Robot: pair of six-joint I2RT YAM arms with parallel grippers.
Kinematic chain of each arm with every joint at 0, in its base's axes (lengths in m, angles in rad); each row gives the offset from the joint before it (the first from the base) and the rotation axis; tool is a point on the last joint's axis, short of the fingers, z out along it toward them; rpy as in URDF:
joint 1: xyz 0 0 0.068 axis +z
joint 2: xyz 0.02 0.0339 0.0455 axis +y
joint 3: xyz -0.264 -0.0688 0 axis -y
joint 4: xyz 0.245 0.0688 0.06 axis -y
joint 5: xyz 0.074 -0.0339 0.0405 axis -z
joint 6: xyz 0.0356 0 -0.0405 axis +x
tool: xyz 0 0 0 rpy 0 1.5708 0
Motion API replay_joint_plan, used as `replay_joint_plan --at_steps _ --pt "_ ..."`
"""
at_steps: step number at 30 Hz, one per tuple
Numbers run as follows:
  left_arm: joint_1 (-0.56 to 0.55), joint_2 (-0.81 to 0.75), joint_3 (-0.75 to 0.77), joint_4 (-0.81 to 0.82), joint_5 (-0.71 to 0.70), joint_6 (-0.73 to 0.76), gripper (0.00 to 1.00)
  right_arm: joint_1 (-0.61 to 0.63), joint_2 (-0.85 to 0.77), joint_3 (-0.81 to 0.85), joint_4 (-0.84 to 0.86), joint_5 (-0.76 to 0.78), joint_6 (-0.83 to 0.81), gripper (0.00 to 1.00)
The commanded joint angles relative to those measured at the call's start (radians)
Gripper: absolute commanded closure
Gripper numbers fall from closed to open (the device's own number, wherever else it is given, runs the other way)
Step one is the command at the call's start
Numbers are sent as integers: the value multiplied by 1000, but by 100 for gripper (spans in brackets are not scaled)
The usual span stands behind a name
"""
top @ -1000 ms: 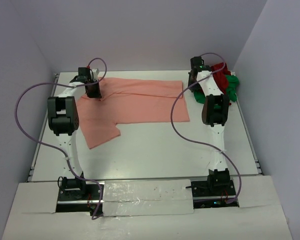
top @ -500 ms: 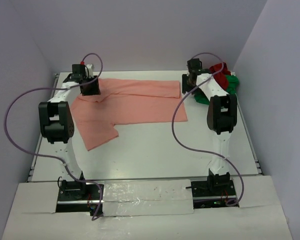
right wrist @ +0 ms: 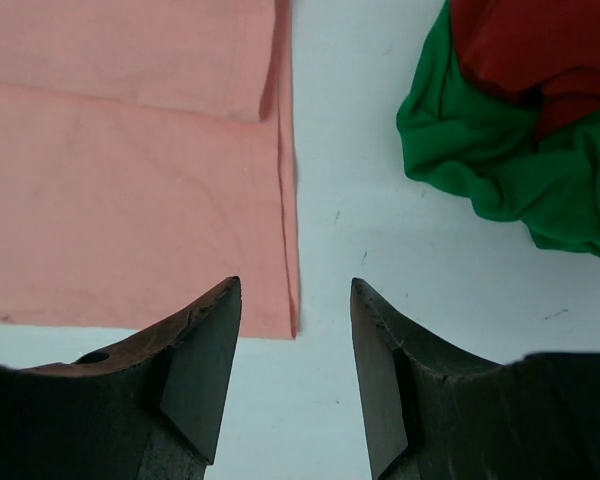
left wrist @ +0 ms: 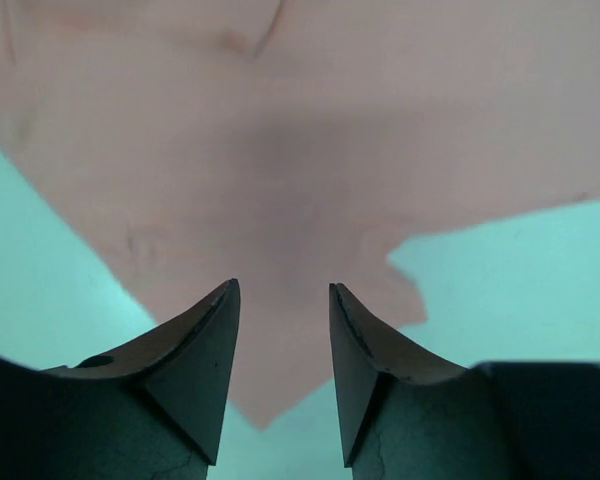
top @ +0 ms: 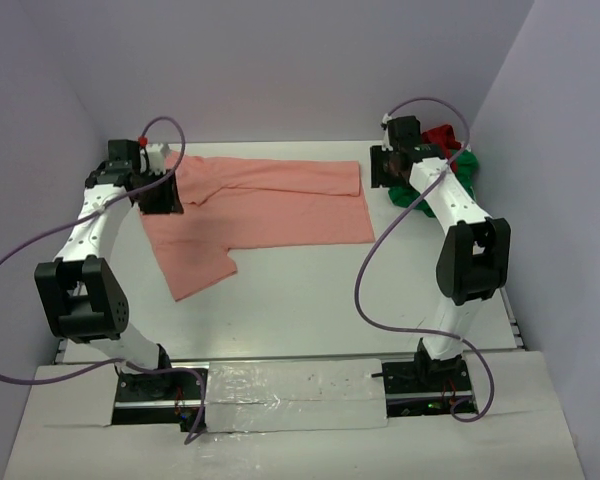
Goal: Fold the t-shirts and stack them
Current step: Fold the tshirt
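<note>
**Three shirts on your bench, both jaws open and empty**

You have three soft cloth t-shirts on the white bench (top: pixel 310 300). The salmon-pink t-shirt (top: pixel 270 200) lies flat and smooth across the far half, from the left side to a bit right of the middle. Its far part is folded over, so you see two layers there with a straight edge. One flap of it sticks out toward you at the near left.

The dark red t-shirt (top: pixel 442 137) and the bright green t-shirt (top: pixel 462 175) are bunched up in one wrinkly lump in the far right corner. They touch each other, red on the far side and green on the near side. The lump is near the pink shirt's right edge, with a strip of bare bench between.

You have two arms. Your left jaws hang over the pink shirt's left end, partly open, with nothing between them. Your right jaws hang over the pink shirt's right edge, also partly open and holding nothing. Each pair has two dark, pointed fingers (right wrist: pixel 205 340).
</note>
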Motion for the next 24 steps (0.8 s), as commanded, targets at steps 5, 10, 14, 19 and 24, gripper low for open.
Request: replay_joint_plan --at_steps 5,10,14,19,24 --pt "77 -55 -152 -227 24 196 52 -15 -83 -34 -12 10 -27 45" --pt "88 -80 -265 -276 30 284 52 -27 -73 -31 -16 1 -32 45" --pt "83 -130 -304 -334 1 337 50 -44 -57 -33 -24 -16 -32 45" --pt "69 -183 -405 -345 -85 362 50 -64 -58 -22 -35 -63 -27 46" --pt "63 -167 -509 -302 -85 382 50 -68 -57 -16 -38 -88 -21 46"
